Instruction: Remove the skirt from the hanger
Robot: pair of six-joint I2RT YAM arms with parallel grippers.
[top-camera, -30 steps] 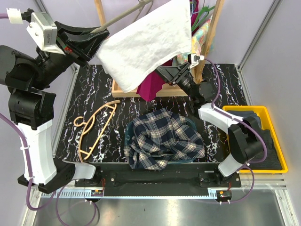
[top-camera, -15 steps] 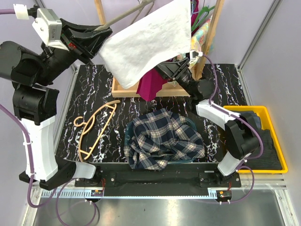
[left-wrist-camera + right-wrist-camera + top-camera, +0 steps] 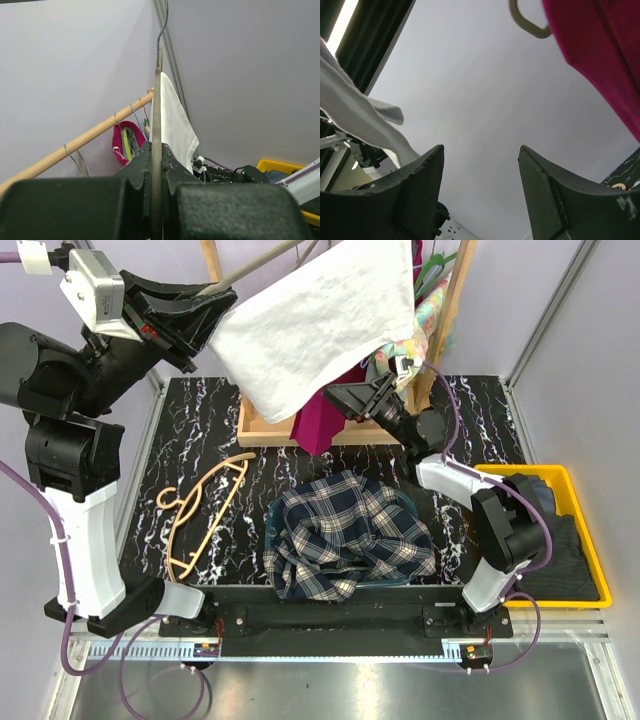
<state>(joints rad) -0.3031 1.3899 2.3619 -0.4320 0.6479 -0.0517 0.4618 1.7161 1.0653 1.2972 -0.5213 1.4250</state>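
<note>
The left end effector (image 3: 214, 308) is raised high at the rear left of the black white-veined marble surface (image 3: 205, 418). It is closed tightly on a thin grey hanger (image 3: 256, 270). In the left wrist view the two dark fingers (image 3: 135, 167) press against either side of the hanger's flat edge (image 3: 157, 95), and its wire hook curls upward above them.

The white textured fabric skirt (image 3: 320, 325) hangs from that hanger. It spreads down and to the right as a broad sheet in front of the wooden clothes rack (image 3: 452, 310), well above the surface. The left wrist view shows the skirt (image 3: 174, 122) draping off the far side of the hanger, with a wooden rod (image 3: 75, 145) running behind it.

The right end effector (image 3: 340, 398) sits under the skirt's lower edge, just beside a hanging magenta garment (image 3: 318, 425). Its jaws are spread wide with nothing between them. The right wrist view shows both fingers (image 3: 415, 187) apart against bare wall, with white fabric (image 3: 355, 112) at the left and the magenta garment (image 3: 602, 55) at the upper right.

On the surface lie a crumpled navy-and-white plaid cloth (image 3: 350, 535) and, to its left, a beige plastic hanger (image 3: 205, 505). A yellow plastic bin (image 3: 525, 470) holding dark fabric stands at the right edge
</note>
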